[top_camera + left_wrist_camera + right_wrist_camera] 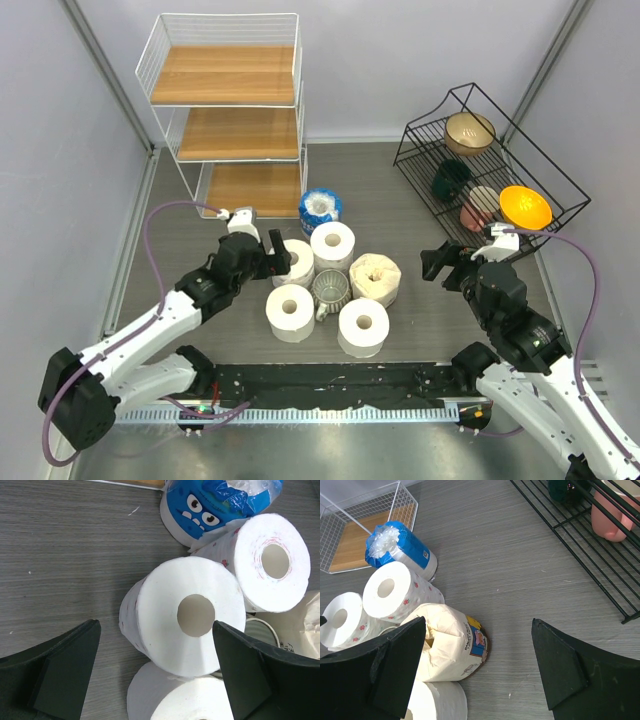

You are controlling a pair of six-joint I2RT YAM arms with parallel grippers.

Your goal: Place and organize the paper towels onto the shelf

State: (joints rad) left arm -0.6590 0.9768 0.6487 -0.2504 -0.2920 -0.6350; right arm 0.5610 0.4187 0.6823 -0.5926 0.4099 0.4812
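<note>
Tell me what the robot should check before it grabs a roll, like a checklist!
1. Left gripper open: ok.
2. Dotted roll between its fingers: not yet, it sits too far right in the left wrist view.
3. Fingers touching the roll: cannot tell.
4. Shelf boards bare: ok, all three.
5. Room around the roll: not ok; the mug and a white roll crowd it.
6. Right gripper open, holding nothing and away from the rolls: ok.
</note>
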